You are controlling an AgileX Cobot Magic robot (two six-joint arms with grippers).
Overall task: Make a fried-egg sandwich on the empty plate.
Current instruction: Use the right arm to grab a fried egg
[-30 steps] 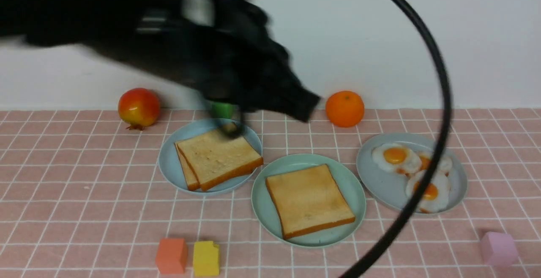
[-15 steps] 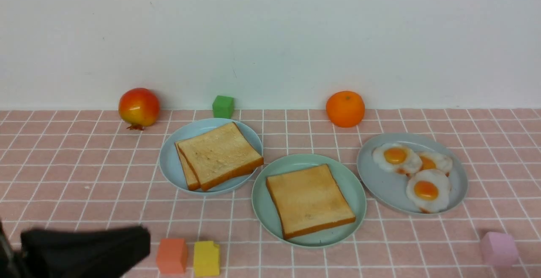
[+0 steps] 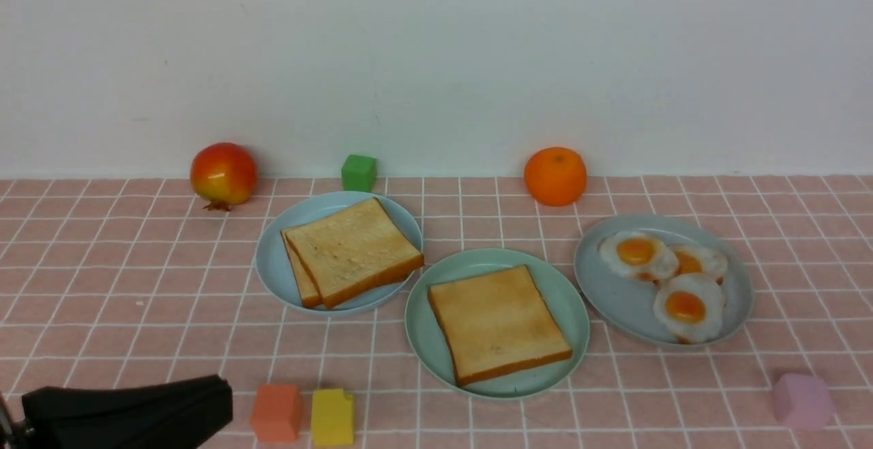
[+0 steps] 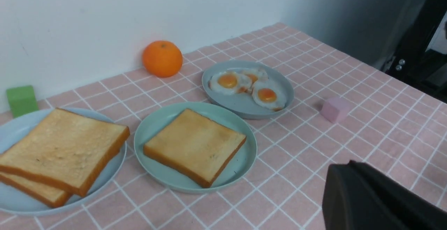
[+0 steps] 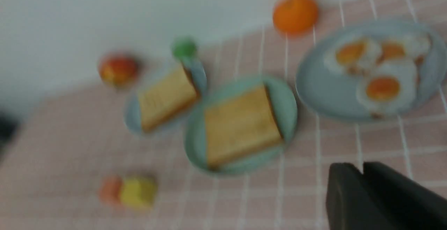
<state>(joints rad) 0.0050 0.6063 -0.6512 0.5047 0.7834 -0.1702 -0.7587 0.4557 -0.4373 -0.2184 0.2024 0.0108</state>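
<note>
The pink-tiled worktop (image 3: 136, 285) carries three plates in a row: left blue-grey plate (image 3: 271, 265), mint-green plate (image 3: 424, 333), right blue-grey plate (image 3: 617, 299). Along its back edge sit a red fruit (image 3: 223, 173), perhaps a pomegranate, a green cube (image 3: 359, 172) and an orange (image 3: 554, 176). Nearer the front lie an orange cube (image 3: 275, 413), a yellow cube (image 3: 332, 417) just beside it, and a pink cube (image 3: 803, 401) well apart.

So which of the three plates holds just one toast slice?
The mint-green middle plate; the left blue-grey plate carries two stacked slices, the right plate three fried eggs.
</note>
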